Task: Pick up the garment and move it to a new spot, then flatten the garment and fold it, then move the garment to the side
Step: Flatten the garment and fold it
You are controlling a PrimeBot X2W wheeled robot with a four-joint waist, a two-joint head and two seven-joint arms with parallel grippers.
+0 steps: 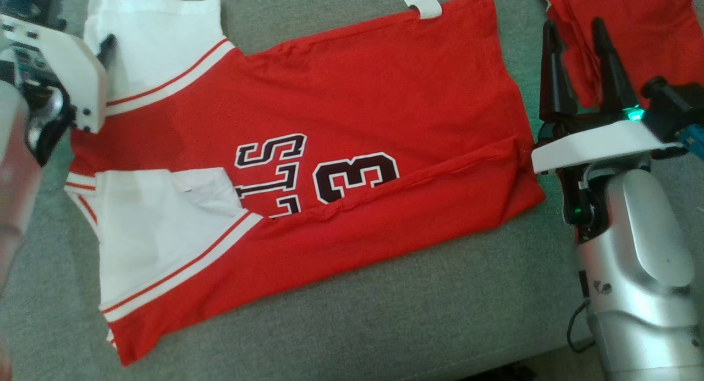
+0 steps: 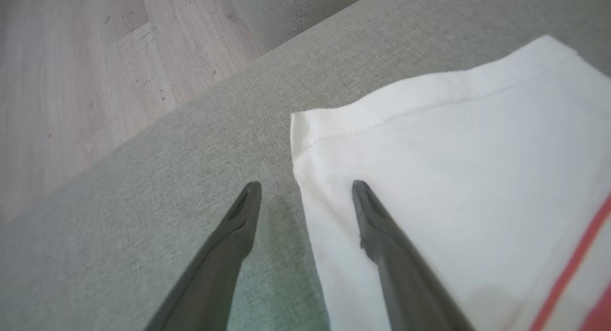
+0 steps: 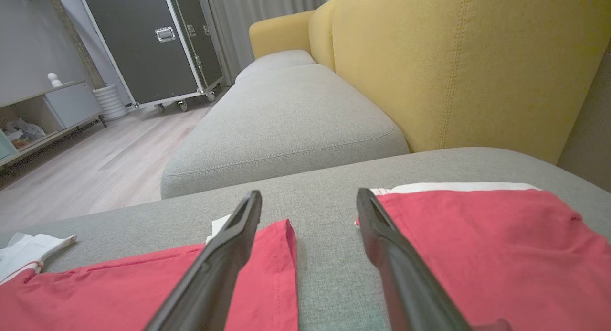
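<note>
A grey seat cushion point(image 1: 385, 326) lies in front, with a second red cloth point(image 1: 654, 34) at its far right corner. Behind it rises a yellow backrest point(image 3: 453, 58), and another grey cushion point(image 3: 286, 121) is beside. On the pale wooden floor point(image 2: 71, 82) stands a black case on wheels point(image 3: 143, 44), near a white ribbed pot point(image 3: 110, 101) and a low shelf point(image 3: 43, 111)

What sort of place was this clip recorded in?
Probably a living room or a mock-up of one. The red and white jersey lies on a grey sofa seat with a yellow backrest. Beyond it are a wood-look floor and a black wheeled case.
</note>
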